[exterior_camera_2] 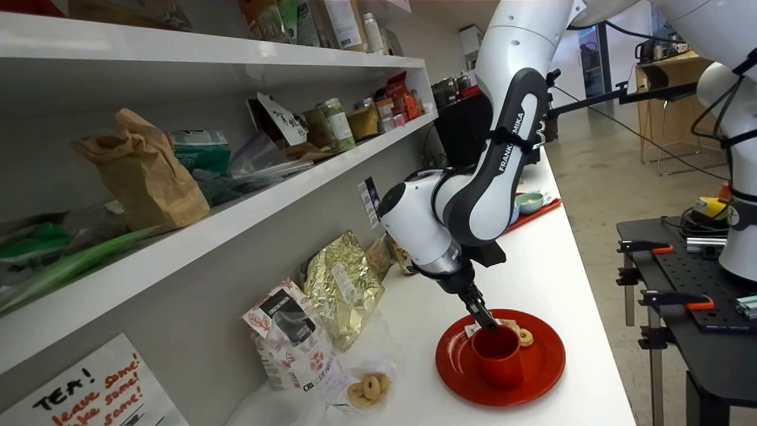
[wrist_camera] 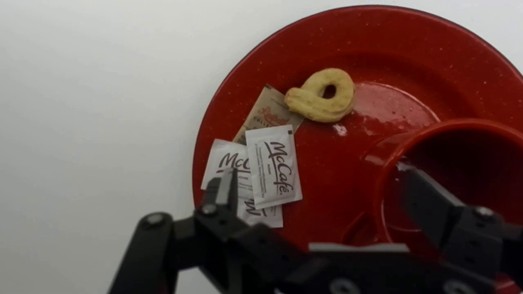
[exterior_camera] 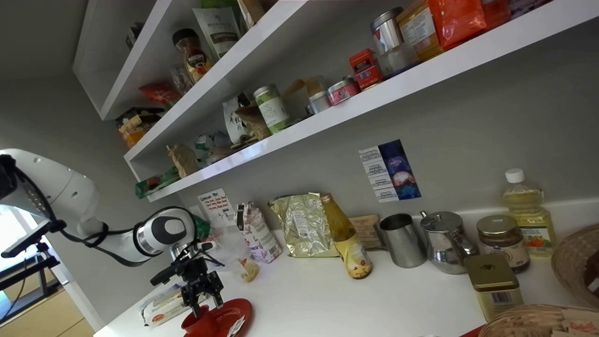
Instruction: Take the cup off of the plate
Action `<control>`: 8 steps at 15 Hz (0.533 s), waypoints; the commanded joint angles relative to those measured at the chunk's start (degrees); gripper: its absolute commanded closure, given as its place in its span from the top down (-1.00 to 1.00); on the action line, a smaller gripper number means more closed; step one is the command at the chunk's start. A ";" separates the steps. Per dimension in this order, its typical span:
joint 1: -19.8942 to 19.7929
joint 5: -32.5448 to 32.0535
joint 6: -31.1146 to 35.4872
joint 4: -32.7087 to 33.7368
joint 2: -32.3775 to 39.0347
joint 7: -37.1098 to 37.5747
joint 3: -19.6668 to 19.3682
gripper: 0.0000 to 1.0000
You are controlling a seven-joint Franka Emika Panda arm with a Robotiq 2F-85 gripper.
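Observation:
The red cup (exterior_camera_2: pixel 501 362) stands upright on the round red plate (exterior_camera_2: pixel 454 370) in an exterior view. The cup (exterior_camera: pixel 200 324) and plate (exterior_camera: pixel 239 306) also show at the bottom edge in an exterior view. In the wrist view the cup (wrist_camera: pixel 470 159) is at the right, partly cut off, and the plate (wrist_camera: pixel 388 34) fills the middle and right. My gripper (wrist_camera: pixel 322 181) is open. One finger is over or inside the cup's mouth; the other is above the paper packets. The gripper shows at the cup in both exterior views (exterior_camera: pixel 207 306) (exterior_camera_2: pixel 487 322).
The plate also holds paper packets (wrist_camera: pixel 273 167) and ring-shaped biscuits (wrist_camera: pixel 327 96). Bags (exterior_camera_2: pixel 295 337), a gold foil pack (exterior_camera: pixel 304 227), a bottle (exterior_camera: pixel 346 238), a steel pitcher (exterior_camera: pixel 402 241) and a teapot (exterior_camera: pixel 447 243) line the wall. A white shelf (exterior_camera: pixel 281 145) hangs above.

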 commanded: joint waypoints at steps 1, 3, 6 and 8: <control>1.91 -1.06 -2.74 3.44 3.43 0.09 -0.21 1.00; 2.70 -1.34 -3.46 4.31 4.41 -0.04 -0.18 1.00; 3.58 -2.38 -4.30 5.52 5.50 -0.30 -0.32 0.33; 3.92 -2.68 -4.90 6.30 6.09 -0.28 -0.33 0.02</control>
